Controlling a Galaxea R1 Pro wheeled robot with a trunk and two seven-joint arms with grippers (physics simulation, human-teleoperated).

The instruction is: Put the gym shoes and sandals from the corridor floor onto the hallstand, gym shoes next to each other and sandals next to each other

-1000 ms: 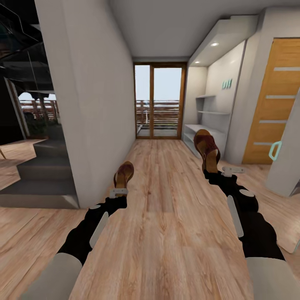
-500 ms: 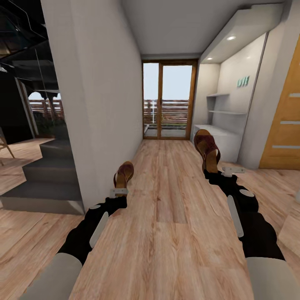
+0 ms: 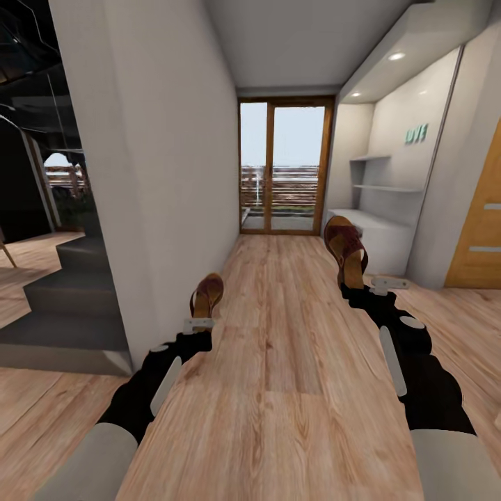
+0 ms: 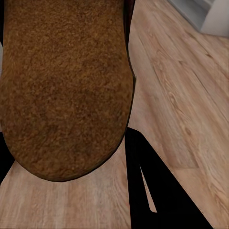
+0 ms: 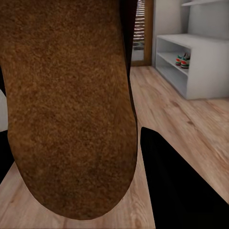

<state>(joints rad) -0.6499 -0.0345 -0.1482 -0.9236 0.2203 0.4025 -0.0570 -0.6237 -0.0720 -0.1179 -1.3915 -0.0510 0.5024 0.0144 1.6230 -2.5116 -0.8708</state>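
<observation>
Sandals are in hand on both sides, one to each arm, carried clear of the light-brown wood-grain plank corridor floor (image 3: 292, 348). On the left, the left gripper (image 3: 198, 322) is closed on the heel end of a small brown slip-on sandal with a tan footbed (image 3: 207, 293), which points forward down the corridor; its wrist camera sees mostly the fuzzy brown sole (image 4: 67, 86). Well ahead, past the tall glass balcony door with its orange wooden frame (image 3: 284, 167), nothing else of the task lies on the boards in view. To the right, the right gripper (image 3: 379, 284) is clamped on the heel of the second brown sandal with a wide dark-brown toe strap (image 3: 346, 250), held higher and toe-up. Beyond it against the right wall stands the long low white-grey hallstand with open shelves (image 3: 379, 240). In the right wrist view, the cream-white gym shoes with green stripes and red accents (image 5: 182, 59) already sit side by side on its upper open shelf.

Judging by their build, these sandals are light and fairly stiff in the sole, with a matte, grippy surface; a heel-end pinch lets the toe swing, so setting each down flat and slowly seems wise.
</observation>
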